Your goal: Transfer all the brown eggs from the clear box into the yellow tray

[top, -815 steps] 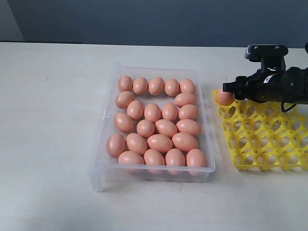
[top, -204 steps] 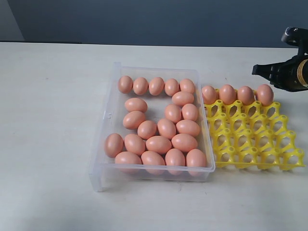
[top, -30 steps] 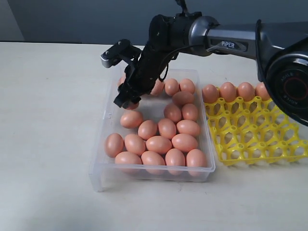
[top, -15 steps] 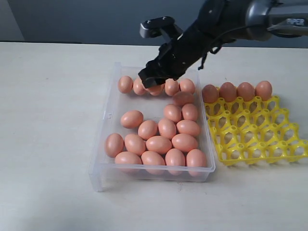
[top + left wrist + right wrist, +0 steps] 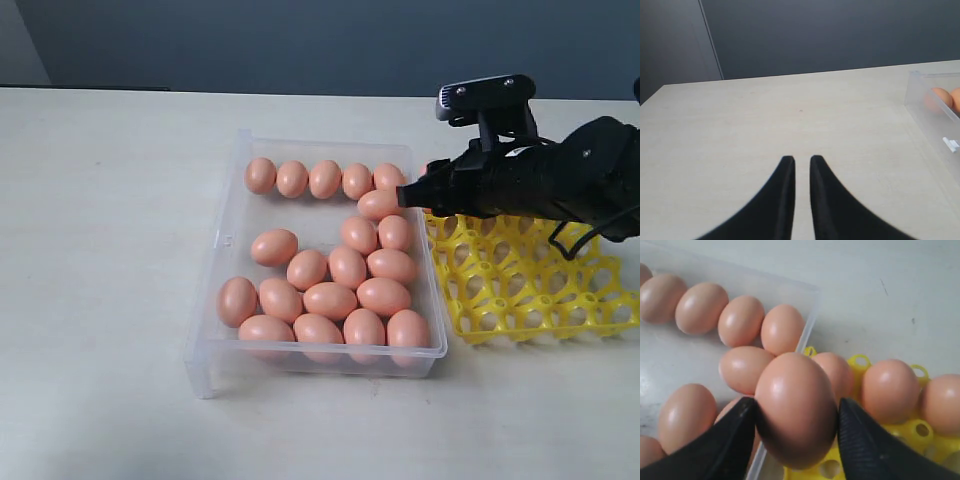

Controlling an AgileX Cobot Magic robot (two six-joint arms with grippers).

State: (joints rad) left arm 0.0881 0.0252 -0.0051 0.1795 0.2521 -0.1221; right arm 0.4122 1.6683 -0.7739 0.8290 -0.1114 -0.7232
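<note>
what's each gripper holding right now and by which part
The right gripper holds one smooth orange-brown oval egg, with its jaws pressed against two opposite sides of the egg. The left gripper holds nothing.

The right gripper [image 5: 412,196] lifted a brown egg [image 5: 795,405] from the clear box [image 5: 225,240] and carried it to the yellow tray [image 5: 520,300]

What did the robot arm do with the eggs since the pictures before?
The right gripper picked one brown egg out of the clear box and carried it rightward to the box-side edge of the yellow tray, where it still grips it. Before that, it moved a few other eggs from the box to the top row of the tray.
</note>
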